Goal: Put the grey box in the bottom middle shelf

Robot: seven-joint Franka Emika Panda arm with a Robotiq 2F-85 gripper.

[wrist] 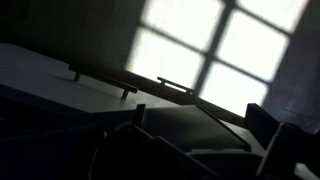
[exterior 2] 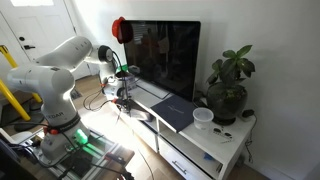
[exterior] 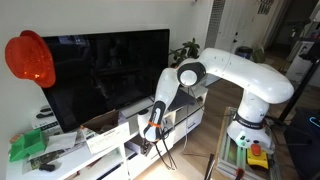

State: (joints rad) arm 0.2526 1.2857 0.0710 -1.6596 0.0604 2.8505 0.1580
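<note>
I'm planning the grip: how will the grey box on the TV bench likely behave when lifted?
The grey box looks shallow and open-topped, so probably light for its size. Its flat, straight sides suggest fair stiffness, though thin walls might flex when pinched. Low and wide, it should slide, not tip or roll.

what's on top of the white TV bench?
A TV, potted plant, white cup, dark flat slab, and a green item with papers at the other end. The arm hides part of the bench top; what is behind the TV cannot be seen.
</note>
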